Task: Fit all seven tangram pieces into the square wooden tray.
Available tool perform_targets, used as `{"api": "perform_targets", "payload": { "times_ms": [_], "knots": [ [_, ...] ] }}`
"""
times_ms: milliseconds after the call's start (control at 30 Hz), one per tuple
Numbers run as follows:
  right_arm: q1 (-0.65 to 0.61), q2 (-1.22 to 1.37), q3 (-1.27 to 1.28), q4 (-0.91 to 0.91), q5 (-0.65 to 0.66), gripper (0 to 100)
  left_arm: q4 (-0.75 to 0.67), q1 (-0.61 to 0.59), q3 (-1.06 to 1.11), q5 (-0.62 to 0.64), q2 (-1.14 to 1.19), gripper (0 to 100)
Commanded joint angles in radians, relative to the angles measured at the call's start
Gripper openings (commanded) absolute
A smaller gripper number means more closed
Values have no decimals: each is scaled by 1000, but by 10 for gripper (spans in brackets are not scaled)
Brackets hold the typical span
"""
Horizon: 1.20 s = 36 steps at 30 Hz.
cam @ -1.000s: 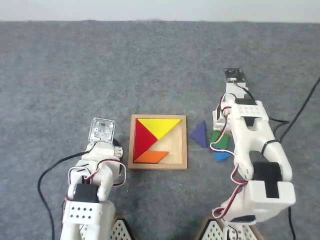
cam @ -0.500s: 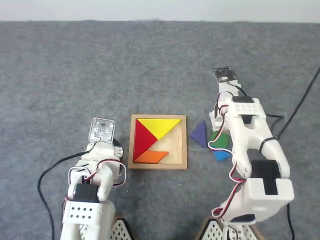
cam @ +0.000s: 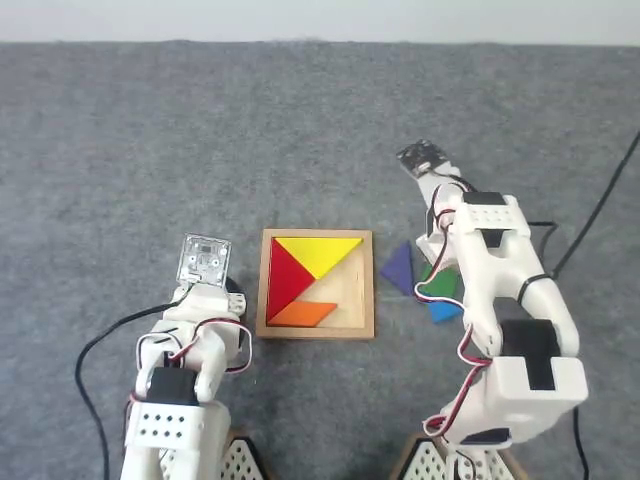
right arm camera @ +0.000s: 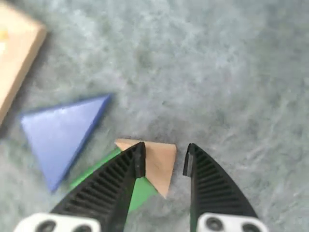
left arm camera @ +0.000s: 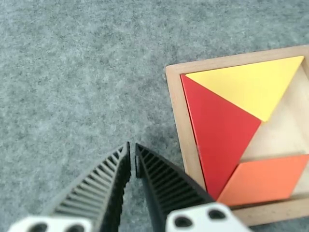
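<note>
Flat on the grey counter [cam: 200, 130], between the two arms: the square wooden tray [cam: 317, 333]. Holds three pieces: a yellow triangle [cam: 318, 254] along the tray's far edge, a red triangle [cam: 285, 278] along its left edge, and an orange parallelogram [cam: 303, 314] along its near edge, touching the red one. Bare wood across the tray's right part.

Outside the tray, on its right side: a purple-blue triangle [cam: 399, 268] just beside the rim, a green piece [cam: 441, 284] farther from the tray, and a blue piece [cam: 444, 311] against the green one, nearer the arm bases. Both of these partly under the right arm. In the right wrist view, also a small tan triangle [right arm camera: 159, 166] against the green piece, on its side away from the tray; overlapping or merely abutting, hard to tell.

Fingers of the right gripper [right arm camera: 163, 155] apart, one on either side of the tan triangle, low over it; contact impossible to judge. Well to the right of the tray, past the purple-blue triangle.

Fingers of the left gripper [left arm camera: 131, 147] almost together, only a thin slit between them, nothing held. Points down at bare counter just off the tray's left rim, near the rim's middle.
</note>
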Motion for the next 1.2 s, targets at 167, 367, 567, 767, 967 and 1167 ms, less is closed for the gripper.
{"api": "perform_targets", "payload": {
  "times_ms": [167,367,567,767,967,1167],
  "knots": [
    [-41,-5,-40,145,267,144,0,-3,-10,3,-14,14],
    [-33,-5,-40,143,305,139,0,-3,-10,3,-14,14],
    [-36,-7,-51,143,258,5,0,-3,-10,3,-14,14],
    [-30,-18,-77,163,212,7,0,-3,-10,3,-14,14],
    [-30,-18,-198,292,123,7,0,-3,-10,3,-14,14],
    [-45,-5,-261,364,121,15,0,-3,-10,3,-14,14]
  ]
}}
